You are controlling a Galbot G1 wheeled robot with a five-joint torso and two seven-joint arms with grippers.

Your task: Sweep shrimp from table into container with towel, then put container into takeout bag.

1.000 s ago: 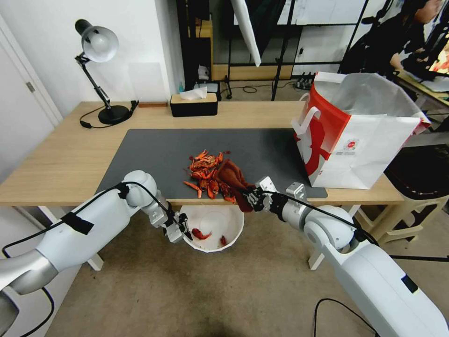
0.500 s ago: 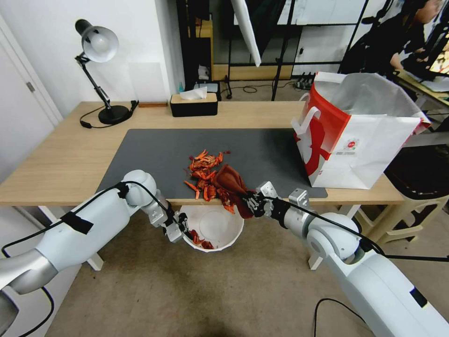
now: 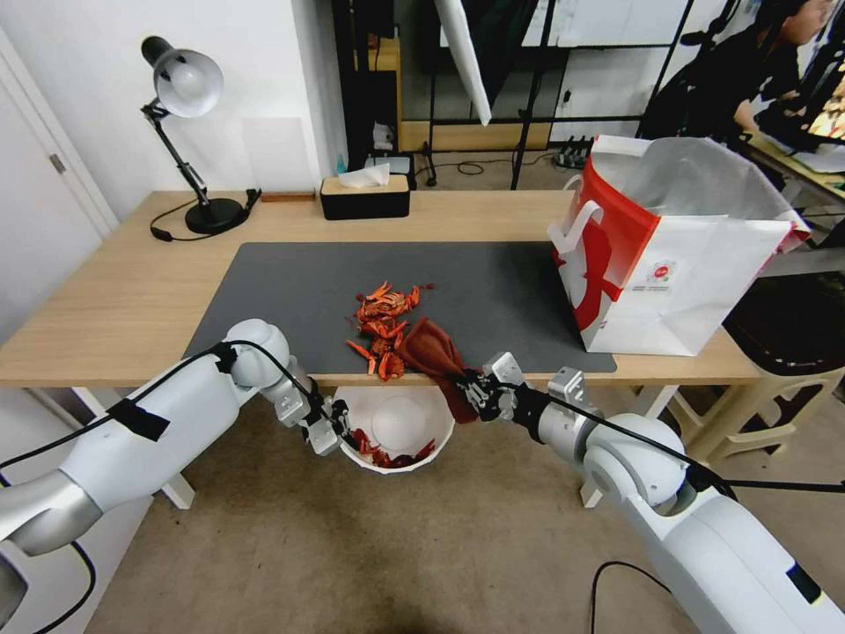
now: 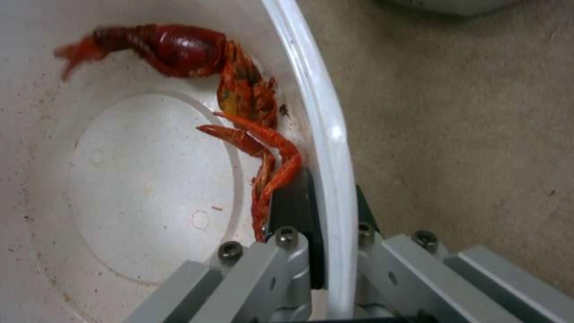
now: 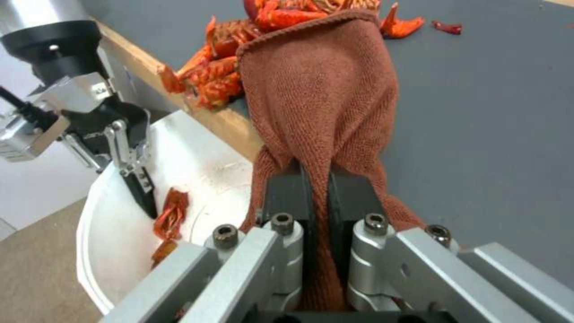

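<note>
Red-orange crayfish-like shrimp (image 3: 381, 324) lie heaped on the dark grey mat at the near edge of the light wooden tabletop (image 3: 123, 299), with several pieces already down in the large round white plastic container (image 3: 437, 414), gathered against its near wall. That bowl hangs just below the edge, under the pile, my left tool (image 3: 327, 431) clenched on its rim, one pad inside the wall and one outside. My right tool (image 3: 476, 393) is clamped on the small red-brown fuzzy towel (image 3: 433, 350), which drapes from the mat over the edge and lies against the pile's right side.

I judge I am in the middle of the sweeping step: most of the shrimp are not yet in the bowl. The next stroke calls for setting the cloth behind the far pieces and dragging them toward the edge while the bowl holds steady beneath.

Compared with a second ago, more shrimp lie in the container and fewer at the edge, and my right tool has pulled back. The white paper takeout bag with red side panel (image 3: 695, 264) stands on the right, unmoved.
</note>
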